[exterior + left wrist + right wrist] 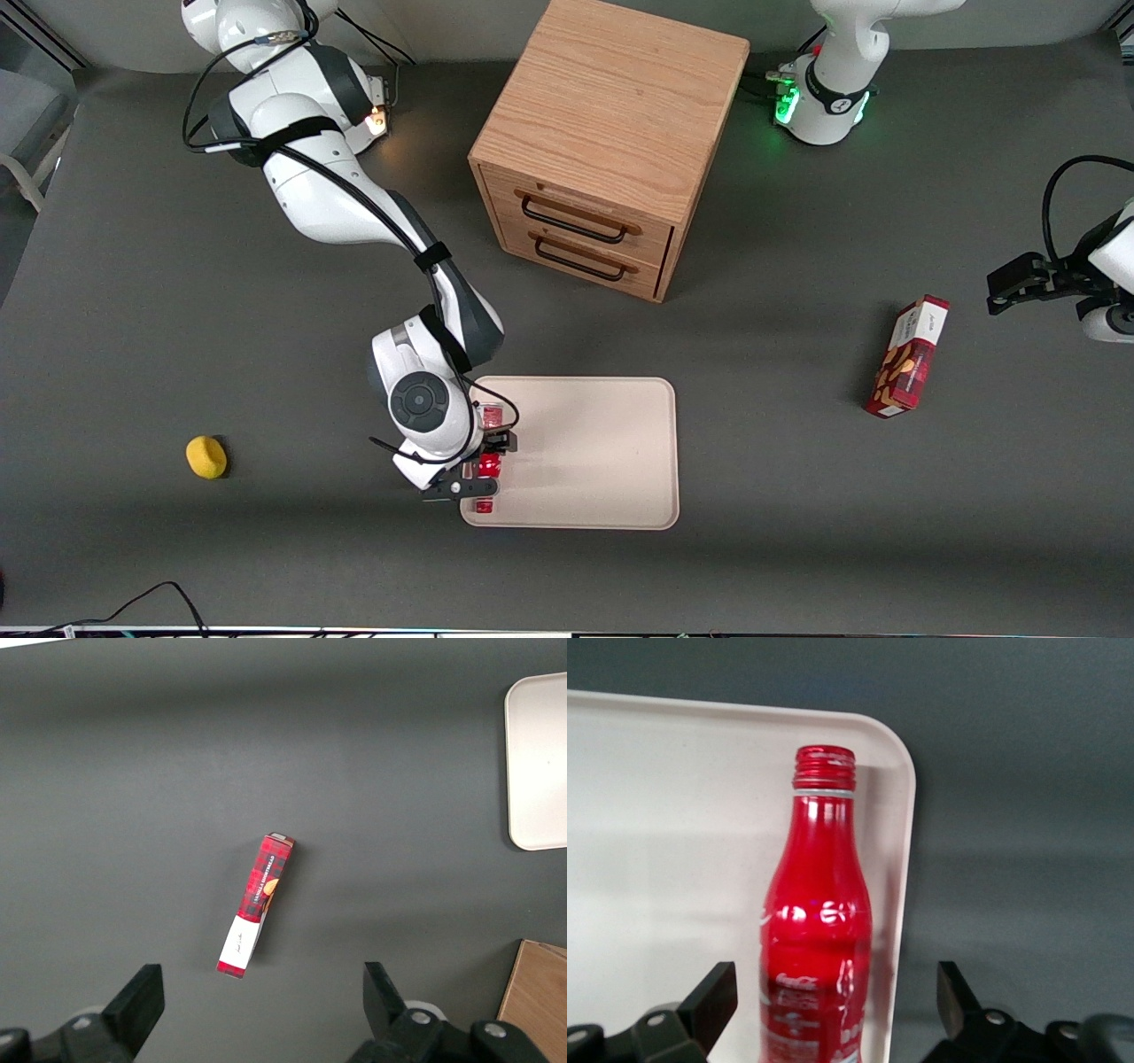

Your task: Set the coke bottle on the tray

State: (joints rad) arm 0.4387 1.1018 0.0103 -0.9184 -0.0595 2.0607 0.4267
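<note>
The coke bottle (819, 904) is red with white lettering and a red cap. It lies flat on the pale beige tray (673, 815), close along the rim at the working arm's end, with its cap toward a rounded corner. In the front view the coke bottle (485, 507) shows partly under the wrist, near the tray (602, 443) corner nearest the camera. My right gripper (833, 992) is open. Its black fingers (713, 997) stand wide apart on either side of the bottle's body without touching it. From the front, the gripper (485, 465) hangs over that end of the tray.
A wooden drawer cabinet (602, 151) stands farther from the front camera than the tray. A red snack box (908, 359) lies toward the parked arm's end. A small yellow object (206, 457) sits toward the working arm's end. The parked wrist view shows the snack box (257, 904) and the tray (540, 762).
</note>
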